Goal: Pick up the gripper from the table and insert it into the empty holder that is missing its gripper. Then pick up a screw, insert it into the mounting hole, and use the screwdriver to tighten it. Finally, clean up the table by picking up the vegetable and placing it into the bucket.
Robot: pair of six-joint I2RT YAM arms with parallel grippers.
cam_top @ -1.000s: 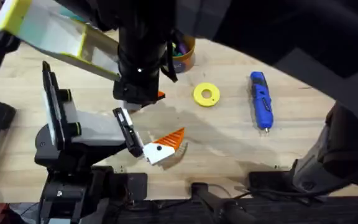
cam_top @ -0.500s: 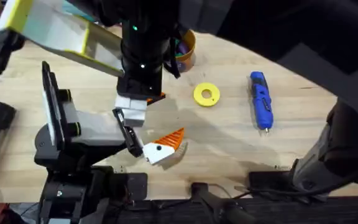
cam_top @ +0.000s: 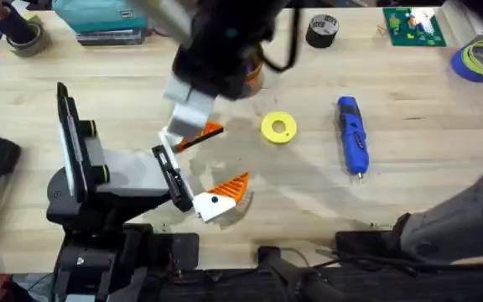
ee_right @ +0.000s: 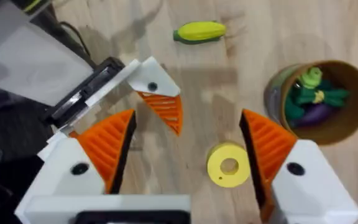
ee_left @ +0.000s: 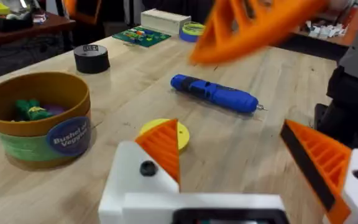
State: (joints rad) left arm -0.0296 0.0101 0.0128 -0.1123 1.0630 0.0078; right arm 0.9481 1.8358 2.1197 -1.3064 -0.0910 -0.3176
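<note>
The orange gripper [cam_top: 235, 186] sits against the white holder [cam_top: 210, 205] near the worktop's [cam_top: 409, 193] near edge, left of the middle, at the tip of the left arm, which lies low and flat there, probably to keep the mount steady and reachable from above. The wedge's long axis runs on a slant from the holder toward the far right corner. Its narrow end points that way, roughly toward the yellow disc [cam_top: 277, 127], and its ribbed face is turned partly upward. Whether a screw already fixes it I cannot tell. The right arm's fingers [ee_right: 104, 146] hang spread wide over the holder with nothing between them. That looks like a pause between seating the part and going for a screw. The left arm's fingers [ee_left: 316, 162] also stand apart and grip nothing. The screwdriver [cam_top: 352, 134] lies untouched right of the middle, its long axis running from the far edge toward the near one and its metal tip toward the near edge. The vegetable [ee_right: 199, 31] lies on the bare wood beyond the holder, its long axis roughly parallel to the line from holder to bucket [ee_left: 73, 106], which stands upright near the disc with green and purple toys inside.
</note>
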